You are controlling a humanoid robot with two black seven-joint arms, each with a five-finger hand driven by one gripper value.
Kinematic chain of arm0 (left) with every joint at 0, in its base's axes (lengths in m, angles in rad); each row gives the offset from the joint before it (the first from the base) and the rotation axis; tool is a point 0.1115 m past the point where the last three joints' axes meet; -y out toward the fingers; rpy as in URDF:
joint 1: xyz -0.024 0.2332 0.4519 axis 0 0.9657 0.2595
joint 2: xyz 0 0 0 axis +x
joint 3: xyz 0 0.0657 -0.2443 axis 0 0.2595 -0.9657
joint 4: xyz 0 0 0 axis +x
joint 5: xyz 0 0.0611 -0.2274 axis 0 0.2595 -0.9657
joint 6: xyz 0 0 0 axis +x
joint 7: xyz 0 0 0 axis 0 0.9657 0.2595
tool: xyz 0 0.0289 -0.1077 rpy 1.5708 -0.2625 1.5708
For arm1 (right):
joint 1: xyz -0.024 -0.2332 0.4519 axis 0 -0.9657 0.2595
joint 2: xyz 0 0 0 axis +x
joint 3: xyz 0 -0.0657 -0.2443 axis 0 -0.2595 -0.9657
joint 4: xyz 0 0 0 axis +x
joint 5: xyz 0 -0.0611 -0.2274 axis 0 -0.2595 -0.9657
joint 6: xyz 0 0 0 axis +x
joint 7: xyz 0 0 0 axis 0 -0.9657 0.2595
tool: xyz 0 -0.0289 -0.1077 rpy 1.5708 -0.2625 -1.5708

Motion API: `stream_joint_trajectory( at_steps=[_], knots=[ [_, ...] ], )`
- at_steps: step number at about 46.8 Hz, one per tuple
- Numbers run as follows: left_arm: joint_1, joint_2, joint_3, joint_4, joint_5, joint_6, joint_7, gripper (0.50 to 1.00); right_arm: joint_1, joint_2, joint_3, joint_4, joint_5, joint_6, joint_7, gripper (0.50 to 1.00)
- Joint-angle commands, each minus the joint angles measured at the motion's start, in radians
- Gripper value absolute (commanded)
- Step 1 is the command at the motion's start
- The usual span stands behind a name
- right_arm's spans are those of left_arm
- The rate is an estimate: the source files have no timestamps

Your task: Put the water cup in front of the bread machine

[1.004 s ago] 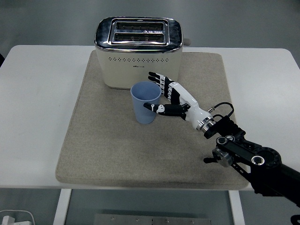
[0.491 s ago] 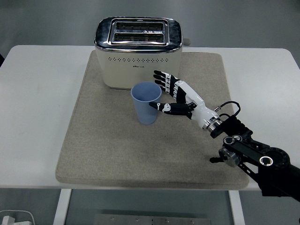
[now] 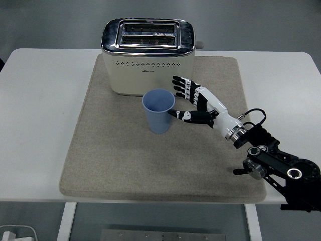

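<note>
On the grey mat (image 3: 110, 165) that covers the middle of the white table (image 3: 35, 125), a blue water cup (image 3: 159, 111) stands upright, mouth open to the ceiling, just in front of the cream bread machine (image 3: 146, 55) and slightly right of its centre. Beside the cup, on its right, is the right hand (image 3: 195, 103), reaching in from the lower right corner on its black arm. Its fingers (image 3: 181, 85) are spread and released, with the thumb tip close to the cup's wall and the others apart from the rim, so the hand holds nothing. Both bread slots on top of the machine show dark.
</note>
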Motion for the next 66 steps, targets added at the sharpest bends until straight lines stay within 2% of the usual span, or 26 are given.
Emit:
stream_joint_trajectory(
  at_steps=[1, 20, 31, 41, 43, 48, 54, 57, 61, 63, 66],
  knots=[
    [0.0, 0.0, 0.0, 0.001, 0.0, 0.0, 0.0, 1.0, 0.0, -0.014, 0.009, 0.0, 0.001, 0.005, 0.0, 0.926],
    [0.0, 0.0, 0.0, 0.001, -0.001, 0.0, 0.0, 1.0, 0.035, -0.1, 0.029, -0.014, 0.091, 0.048, -0.005, 0.926],
    [0.0, 0.0, 0.0, -0.001, 0.0, 0.0, 0.0, 1.0, 0.089, -0.15, 0.037, -0.035, 0.274, 0.103, -0.11, 0.926],
    [0.0, 0.0, 0.0, -0.001, 0.0, 0.0, 0.0, 1.0, 0.136, -0.166, 0.029, -0.08, 0.394, 0.151, -0.121, 0.926],
    [0.0, 0.0, 0.0, -0.001, 0.0, 0.001, 0.0, 1.0, 0.146, -0.164, 0.025, -0.096, 0.423, 0.163, -0.141, 0.926],
    [0.0, 0.0, 0.0, -0.001, 0.0, 0.0, 0.0, 1.0, 0.159, -0.164, 0.028, -0.124, 0.509, 0.198, -0.235, 0.926],
    [0.0, 0.0, 0.0, -0.001, 0.0, 0.0, 0.0, 1.0, 0.196, -0.166, 0.02, -0.141, 0.573, 0.215, -0.278, 0.928],
    [0.0, 0.0, 0.002, -0.001, 0.0, 0.0, 0.0, 1.0, 0.215, -0.163, 0.019, -0.144, 0.595, 0.234, -0.322, 0.928],
    [0.0, 0.0, 0.0, 0.001, 0.0, 0.0, 0.0, 1.0, 0.238, -0.156, 0.02, -0.149, 0.635, 0.227, -0.409, 0.928],
    [0.0, 0.0, 0.0, 0.001, 0.0, 0.0, 0.0, 1.0, 0.247, -0.153, 0.02, -0.156, 0.648, 0.221, -0.437, 0.928],
    [0.0, 0.0, 0.0, 0.001, -0.001, 0.0, 0.0, 1.0, 0.261, -0.15, 0.017, -0.175, 0.639, 0.212, -0.449, 0.928]
  ],
)
